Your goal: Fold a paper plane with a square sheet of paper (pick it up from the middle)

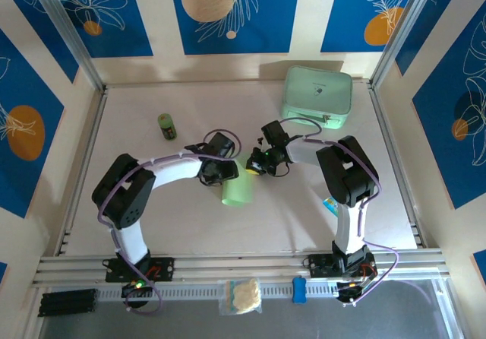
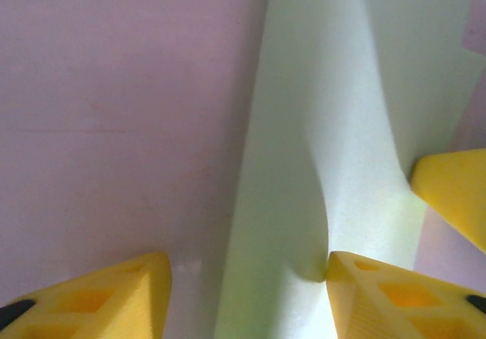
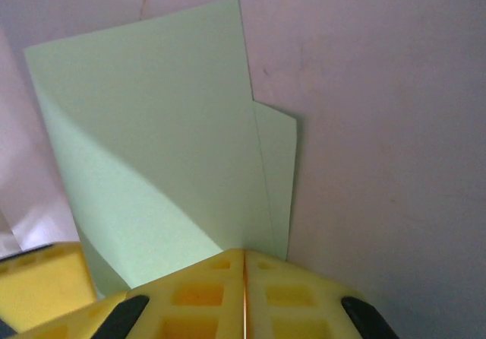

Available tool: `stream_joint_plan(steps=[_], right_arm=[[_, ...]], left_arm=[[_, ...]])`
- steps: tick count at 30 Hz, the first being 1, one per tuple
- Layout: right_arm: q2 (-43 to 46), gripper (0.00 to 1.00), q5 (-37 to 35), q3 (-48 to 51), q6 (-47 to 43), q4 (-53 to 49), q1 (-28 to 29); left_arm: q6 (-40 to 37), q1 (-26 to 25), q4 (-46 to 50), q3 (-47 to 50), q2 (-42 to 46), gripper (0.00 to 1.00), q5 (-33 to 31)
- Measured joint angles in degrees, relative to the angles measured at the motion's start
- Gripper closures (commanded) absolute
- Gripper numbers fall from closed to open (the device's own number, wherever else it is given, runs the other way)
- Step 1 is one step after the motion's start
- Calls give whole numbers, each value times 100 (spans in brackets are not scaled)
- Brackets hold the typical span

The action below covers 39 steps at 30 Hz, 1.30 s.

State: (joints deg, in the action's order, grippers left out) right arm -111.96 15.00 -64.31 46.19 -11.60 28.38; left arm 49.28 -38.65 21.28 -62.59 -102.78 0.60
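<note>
While R gripper (image 3: 244,261) pinches paper (image 3: 152,149), L gripper (image 2: 247,270) open astride

square sheet of paper (image 3: 159,149): pale green
case (image 1: 317,94): mint green
bottle (image 1: 167,126): dark green
wall panels (image 1: 235,31): blue, white leaves, orange discs

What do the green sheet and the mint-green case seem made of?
Sheet of paper: thin matte paper; it curves softly and holds a layered fold. Mint-green case: likely moulded plastic or fabric, matte, rounded corners; too small to tell.
</note>
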Motion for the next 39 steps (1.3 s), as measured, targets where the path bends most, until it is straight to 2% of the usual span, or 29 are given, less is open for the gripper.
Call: stream_joint_plan(steps=[5, 11, 18, 26, 39], right_arm=[[-2, 89, 7, -9, -85, -4, 13], [0, 81, 136, -11, -79, 31, 2], [426, 74, 240, 44, 101, 81, -153], [1150, 73, -35, 496, 308, 170, -446], [1180, 74, -177, 710, 334, 74, -457]], left_arm=[[-354, 39, 372, -306, -9, 39, 142], [-745, 39, 638, -688, -254, 40, 334], [-1097, 39, 914, -737, -533, 51, 496], [-1552, 39, 1108, -822, -546, 51, 514], [-1961, 72, 1117, -817, -584, 54, 577]])
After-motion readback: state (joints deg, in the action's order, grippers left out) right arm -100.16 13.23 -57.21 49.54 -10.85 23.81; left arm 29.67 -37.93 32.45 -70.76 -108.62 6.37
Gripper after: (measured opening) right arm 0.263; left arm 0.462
